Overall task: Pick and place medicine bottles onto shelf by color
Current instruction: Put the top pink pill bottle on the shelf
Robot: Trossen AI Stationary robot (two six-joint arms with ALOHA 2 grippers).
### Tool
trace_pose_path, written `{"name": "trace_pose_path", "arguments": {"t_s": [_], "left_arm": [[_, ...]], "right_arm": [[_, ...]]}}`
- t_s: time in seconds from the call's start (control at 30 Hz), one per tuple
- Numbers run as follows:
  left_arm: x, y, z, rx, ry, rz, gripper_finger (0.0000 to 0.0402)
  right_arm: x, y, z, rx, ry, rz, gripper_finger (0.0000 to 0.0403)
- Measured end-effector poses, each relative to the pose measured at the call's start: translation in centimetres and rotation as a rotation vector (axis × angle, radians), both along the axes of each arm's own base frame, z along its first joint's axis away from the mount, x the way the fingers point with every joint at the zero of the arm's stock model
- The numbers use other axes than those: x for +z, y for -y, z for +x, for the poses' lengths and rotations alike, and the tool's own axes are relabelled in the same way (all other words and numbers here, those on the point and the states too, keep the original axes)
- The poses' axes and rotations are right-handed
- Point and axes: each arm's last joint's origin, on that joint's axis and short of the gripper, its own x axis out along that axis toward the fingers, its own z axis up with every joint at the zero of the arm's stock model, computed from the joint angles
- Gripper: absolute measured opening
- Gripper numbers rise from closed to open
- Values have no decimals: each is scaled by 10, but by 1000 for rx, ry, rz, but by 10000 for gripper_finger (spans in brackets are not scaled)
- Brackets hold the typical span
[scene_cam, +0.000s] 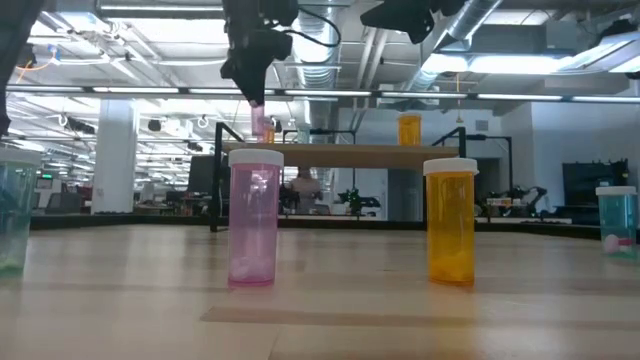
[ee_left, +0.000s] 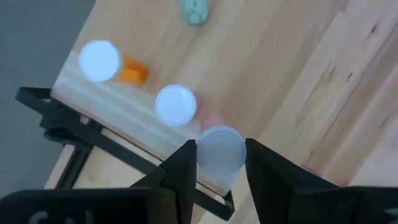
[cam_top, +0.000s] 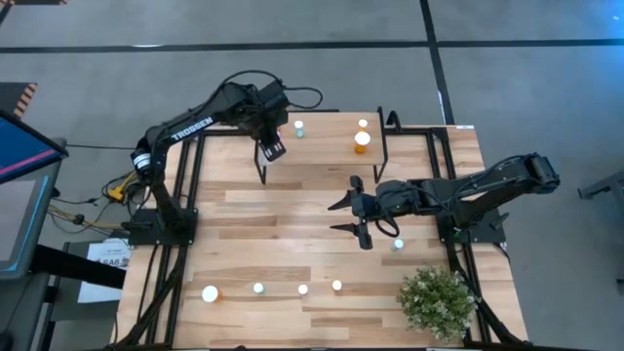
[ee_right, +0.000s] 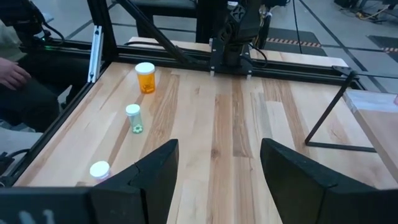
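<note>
The shelf [cam_top: 327, 136] stands at the table's far side. My left gripper [ee_left: 221, 155] is over its left end, shut on a pink white-capped bottle [scene_cam: 262, 122]. Under it an orange bottle [ee_left: 102, 61] and a pink bottle [ee_left: 177, 106] stand upright by the shelf's white strip [ee_left: 112, 109], with a greenish one [ee_left: 194, 11] farther along. An orange bottle [cam_top: 362, 141] and another bottle [cam_top: 363, 124] stand at the shelf's right end. My right gripper [cam_top: 336, 216] is open and empty over the table's middle. My left gripper pinches the bottle at its white cap [ee_left: 219, 148] between its two fingers, on opposite sides. The fingers come from above, pointing down. The bottle hangs upright below them [scene_cam: 262, 125], just over the shelf's left end; whether its base touches the shelf I cannot tell.
A row of bottles stands near the table's front edge: a larger orange one [cam_top: 210, 292], a green one [cam_top: 258, 288] and two more [cam_top: 303, 289]. One bottle [cam_top: 398, 244] stands by the right arm. A potted plant [cam_top: 436, 297] is front right. A person's hand [ee_right: 12, 74] shows beyond the table.
</note>
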Motion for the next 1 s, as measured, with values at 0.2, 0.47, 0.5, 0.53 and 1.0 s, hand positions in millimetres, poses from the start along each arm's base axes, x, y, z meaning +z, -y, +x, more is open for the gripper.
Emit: {"name": "trace_pose_path", "arguments": {"t_s": [0.2, 0.47, 0.5, 0.53, 1.0], "left_arm": [[-4, 0, 3, -12, 1, -39, 108], [-5, 3, 2, -9, -19, -58, 109], [-5, 3, 1, -8, -21, -59, 109], [-5, 3, 1, -8, -21, -59, 109], [-13, 5, 2, 9, -47, -70, 109]], "right_arm": [[0, 0, 0, 0, 0, 0, 249], [0, 0, 0, -1, 0, 4, 249], [0, 0, 0, -1, 0, 4, 249], [0, 0, 0, -1, 0, 4, 249], [0, 0, 0, -3, 0, 8, 249]]}}
